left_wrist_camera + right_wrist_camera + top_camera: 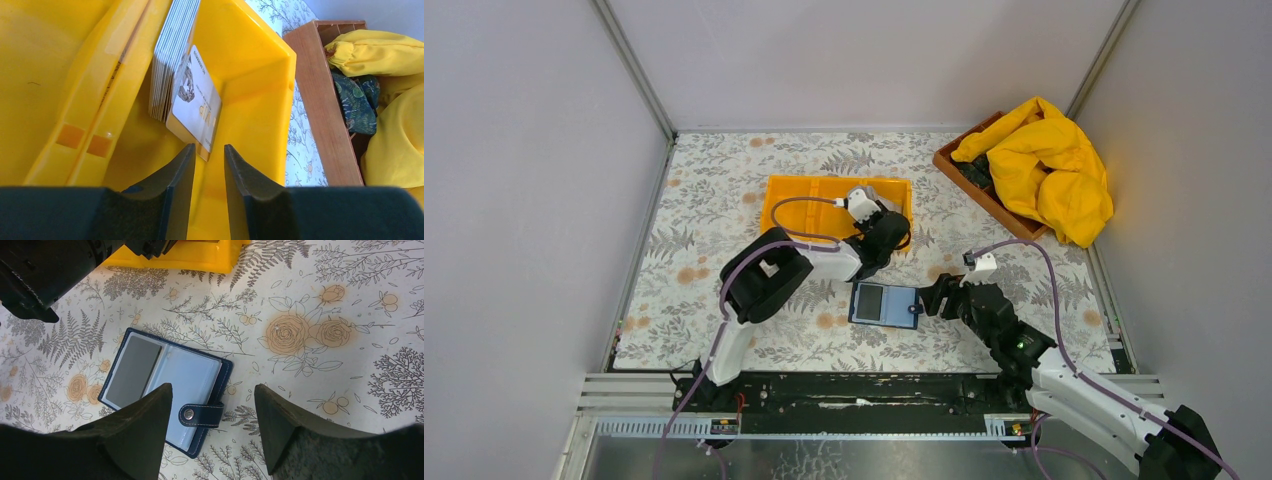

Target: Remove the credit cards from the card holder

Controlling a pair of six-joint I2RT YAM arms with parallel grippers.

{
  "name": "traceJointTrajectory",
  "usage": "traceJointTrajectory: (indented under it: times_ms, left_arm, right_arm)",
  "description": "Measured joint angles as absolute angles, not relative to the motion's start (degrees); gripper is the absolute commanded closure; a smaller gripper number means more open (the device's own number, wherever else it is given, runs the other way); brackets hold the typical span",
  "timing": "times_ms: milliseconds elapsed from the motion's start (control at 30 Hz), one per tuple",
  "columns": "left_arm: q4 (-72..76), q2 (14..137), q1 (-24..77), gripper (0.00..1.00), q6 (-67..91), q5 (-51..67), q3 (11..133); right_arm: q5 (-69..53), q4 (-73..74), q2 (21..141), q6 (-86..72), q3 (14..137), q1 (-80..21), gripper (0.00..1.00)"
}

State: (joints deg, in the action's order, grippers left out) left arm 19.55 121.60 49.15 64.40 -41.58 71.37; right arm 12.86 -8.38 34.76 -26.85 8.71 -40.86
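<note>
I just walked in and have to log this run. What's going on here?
The left gripper is down in an end compartment of the tray. Its jaws are slightly apart and hold nothing, and it is close to a stack of cards standing on edge there. The right gripper, open, hovers over the card holder, which lies unfolded on the table. A grey card sits in one pocket, so not all the cards are out yet.

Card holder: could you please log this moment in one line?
left gripper open over cards in tray | right gripper open above card holder | grey card inside
</note>
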Motion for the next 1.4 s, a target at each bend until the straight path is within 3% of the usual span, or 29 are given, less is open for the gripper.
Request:
traceJointTrajectory:
  times_ms: [1400]
  left_arm:
    - [7.0, 124.5, 48.6, 0.67, 67.3, -44.8, 79.5]
  right_arm:
    - [13.0, -8.4, 34.7, -26.9, 8.7, -40.9, 0.31]
